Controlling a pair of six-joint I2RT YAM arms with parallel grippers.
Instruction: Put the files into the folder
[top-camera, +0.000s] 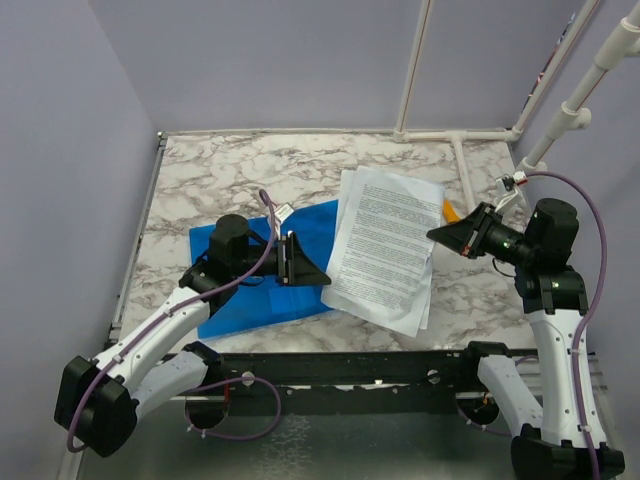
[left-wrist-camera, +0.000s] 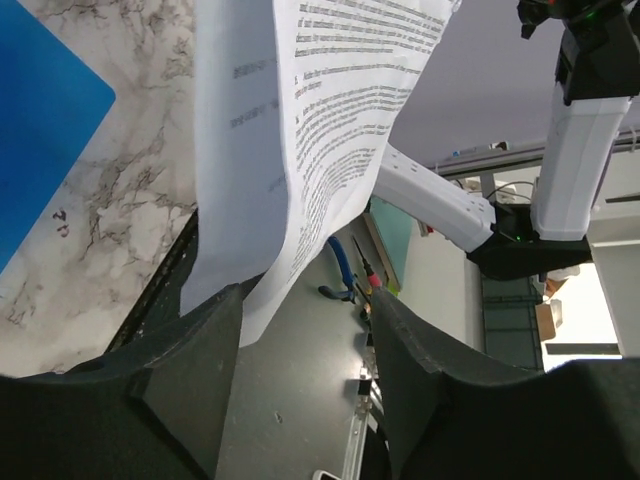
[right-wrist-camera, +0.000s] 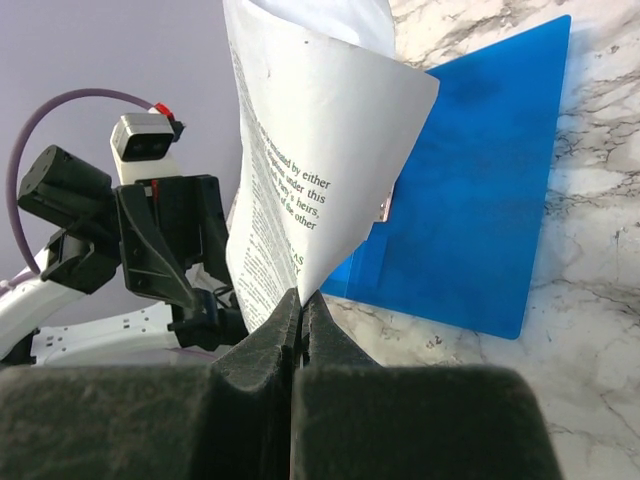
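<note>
The right gripper (right-wrist-camera: 301, 302) has its two dark fingers pressed flat together on one edge of the files (right-wrist-camera: 320, 160), so the white printed sheets rise straight out of the pinch and curl up in front of its camera. Just past the sheets, ahead and to the right of those fingers, the folder (right-wrist-camera: 480, 200) lies flat and blue on the marble table (right-wrist-camera: 600, 250). Farther ahead and to the left, the left gripper (right-wrist-camera: 165, 255) faces back across the paper. Seen from its own wrist, the left gripper's jaws stand apart at a middling width. The lower corner of the files hangs into the gap, close beside one finger (left-wrist-camera: 195, 370), and I cannot tell whether it touches. Ahead of the jaws the pages stretch away, with a rounded corner of the folder off to one side on the marble and the white right arm (left-wrist-camera: 585, 140) far beyond. From above, the left gripper hovers over the folder's right part. The sheets span from there to the right gripper, overlapping the folder's right edge.
</note>
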